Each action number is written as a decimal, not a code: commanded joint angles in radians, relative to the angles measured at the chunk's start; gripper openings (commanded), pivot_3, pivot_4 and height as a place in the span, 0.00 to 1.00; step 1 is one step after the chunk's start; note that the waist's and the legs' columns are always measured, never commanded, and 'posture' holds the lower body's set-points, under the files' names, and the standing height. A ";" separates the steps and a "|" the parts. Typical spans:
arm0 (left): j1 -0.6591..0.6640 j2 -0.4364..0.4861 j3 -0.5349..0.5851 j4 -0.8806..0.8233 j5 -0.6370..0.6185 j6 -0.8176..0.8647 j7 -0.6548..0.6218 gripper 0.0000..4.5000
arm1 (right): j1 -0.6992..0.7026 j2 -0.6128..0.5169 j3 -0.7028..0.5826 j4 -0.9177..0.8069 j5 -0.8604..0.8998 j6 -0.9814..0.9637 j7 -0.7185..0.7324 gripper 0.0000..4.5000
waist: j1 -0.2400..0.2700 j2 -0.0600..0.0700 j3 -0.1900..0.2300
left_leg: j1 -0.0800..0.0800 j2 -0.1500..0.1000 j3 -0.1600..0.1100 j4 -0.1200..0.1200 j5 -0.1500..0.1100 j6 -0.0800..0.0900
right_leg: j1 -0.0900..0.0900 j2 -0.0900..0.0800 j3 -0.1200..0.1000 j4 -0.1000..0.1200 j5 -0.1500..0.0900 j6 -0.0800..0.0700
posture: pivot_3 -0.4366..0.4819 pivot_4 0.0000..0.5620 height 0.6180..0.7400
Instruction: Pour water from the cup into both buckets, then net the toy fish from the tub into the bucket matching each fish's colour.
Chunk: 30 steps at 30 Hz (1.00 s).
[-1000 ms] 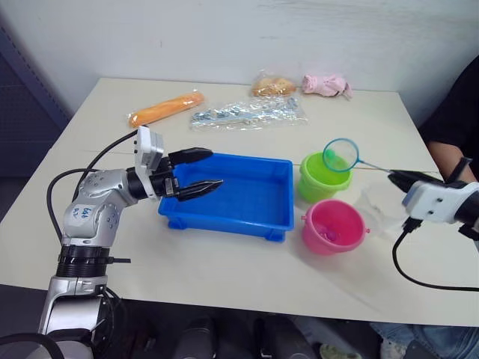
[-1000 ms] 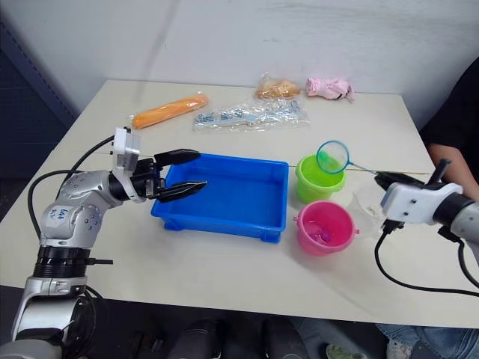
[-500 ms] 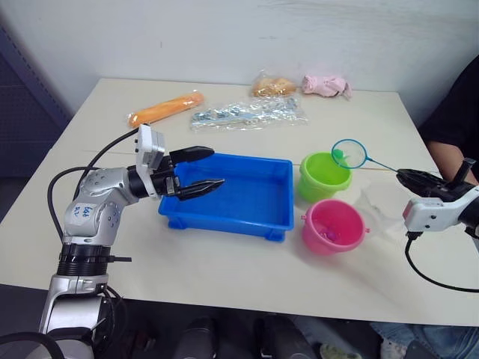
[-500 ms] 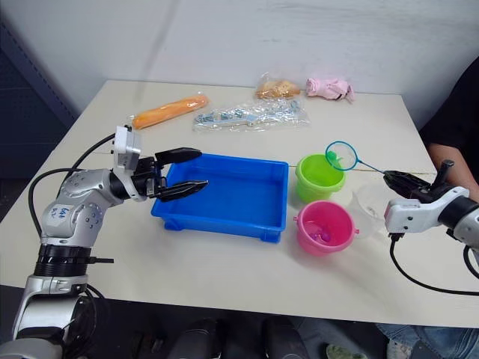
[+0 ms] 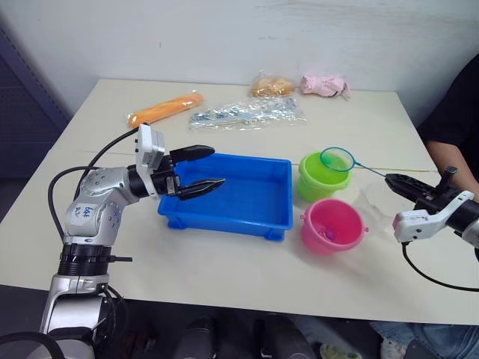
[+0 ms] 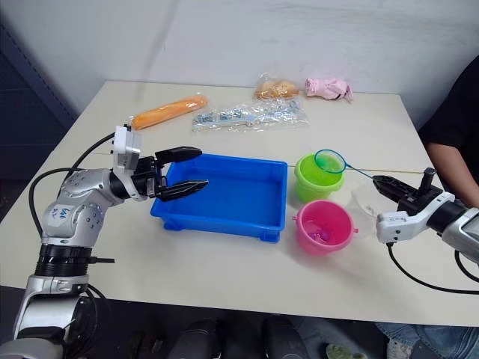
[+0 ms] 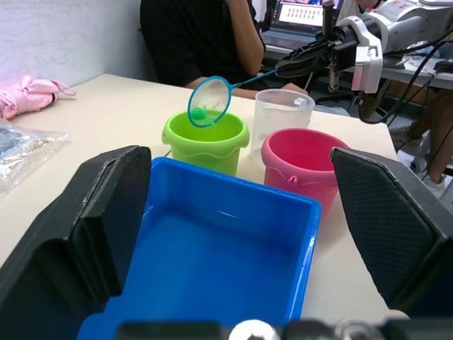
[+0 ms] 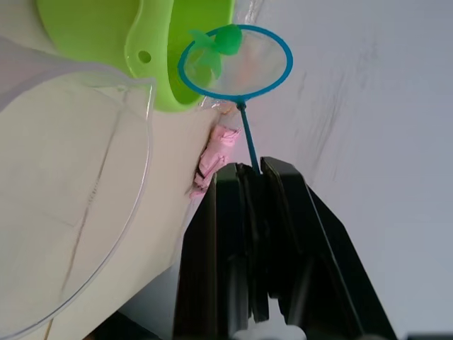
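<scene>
The blue tub [image 5: 232, 196] lies mid-table. My left gripper [image 5: 217, 167] hangs open over its left end, holding nothing. To the tub's right stand the lime green bucket [image 5: 318, 179] and, nearer me, the pink bucket [image 5: 331, 224]. The clear cup [image 5: 378, 202] stands upright to the right of both. My right gripper [image 5: 397, 182] is shut on the net's thin handle. The net's blue hoop [image 5: 337, 158] hovers over the green bucket's rim with a small green fish [image 8: 225, 39] in its mesh.
Along the table's far side lie an orange bag [image 5: 166, 108], a clear bag of metal parts [image 5: 247, 114], a yellowish bag [image 5: 272, 86] and a pink cloth toy [image 5: 325, 84]. A person in black [image 5: 456, 120] sits at the right edge.
The net hoop swung right half a second ago and has come back left and slightly lower over the green bucket. My right wrist has dropped a little. The left arm has not moved.
</scene>
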<state>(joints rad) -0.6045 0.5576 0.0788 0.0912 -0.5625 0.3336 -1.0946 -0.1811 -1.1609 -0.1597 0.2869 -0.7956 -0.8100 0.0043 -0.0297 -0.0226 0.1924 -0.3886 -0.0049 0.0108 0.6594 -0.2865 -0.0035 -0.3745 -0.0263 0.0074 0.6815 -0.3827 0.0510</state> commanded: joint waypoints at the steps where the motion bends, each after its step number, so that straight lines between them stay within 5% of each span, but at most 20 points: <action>1: -0.022 0.001 0.017 -0.013 -0.001 -0.017 -0.003 0.97 | -0.016 -0.035 -0.006 0.001 -0.013 0.019 -0.049 0.00 | 0.001 0.000 0.000 | 0.000 0.000 0.000 0.000 0.000 0.000 | 0.000 0.000 0.000 0.000 0.000 0.000 | 0.48 0.27 1.00; 6: -0.016 0.006 0.022 -0.018 -0.003 -0.019 -0.001 0.97 | -0.018 -0.039 -0.007 0.006 0.029 0.030 -0.056 0.00 | 0.001 0.000 0.000 | 0.000 0.000 0.000 0.000 0.000 0.000 | 0.000 0.000 0.000 0.000 0.000 0.000 | 0.48 0.27 1.00; 10: 0.002 0.021 0.032 -0.027 -0.008 -0.014 -0.006 0.97 | -0.023 -0.021 -0.014 0.012 0.258 -0.001 0.055 0.00 | -0.001 0.000 0.000 | 0.000 0.000 0.000 0.000 0.000 0.000 | 0.000 0.000 0.000 0.000 0.000 0.000 | 0.48 0.27 1.00; 22: 0.031 0.041 0.047 -0.042 -0.015 -0.006 -0.008 0.97 | -0.044 -0.044 0.067 0.023 0.086 0.091 0.019 0.00 | 0.000 0.000 0.000 | 0.000 0.000 0.000 0.001 0.000 0.000 | 0.000 0.000 0.000 0.001 0.000 0.000 | 0.48 0.27 1.00; 27: 0.031 0.044 0.052 -0.045 -0.017 -0.005 -0.007 0.97 | -0.051 -0.014 0.033 -0.003 0.220 0.075 0.044 0.00 | -0.001 0.000 0.000 | 0.000 0.000 0.000 0.001 0.000 0.000 | 0.000 0.000 0.000 0.001 0.000 0.000 | 0.48 0.27 1.00; 30: 0.035 0.068 0.081 -0.039 -0.037 0.009 -0.022 0.97 | -0.046 0.030 0.059 -0.057 0.647 0.097 0.286 0.00 | -0.003 0.000 0.000 | 0.000 0.000 0.000 0.001 0.000 0.000 | 0.000 0.000 0.000 0.001 0.000 0.000 | 0.48 0.27 1.00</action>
<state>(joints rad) -0.5722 0.6052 0.1187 0.0848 -0.5709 0.3401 -1.1079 -0.2184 -1.1394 -0.0861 0.2865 -0.3593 -0.7225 0.1917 -0.0329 -0.0226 0.1923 -0.3884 -0.0043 0.0111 0.6609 -0.2863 -0.0033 -0.3744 -0.0257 0.0076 0.6828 -0.3826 0.0510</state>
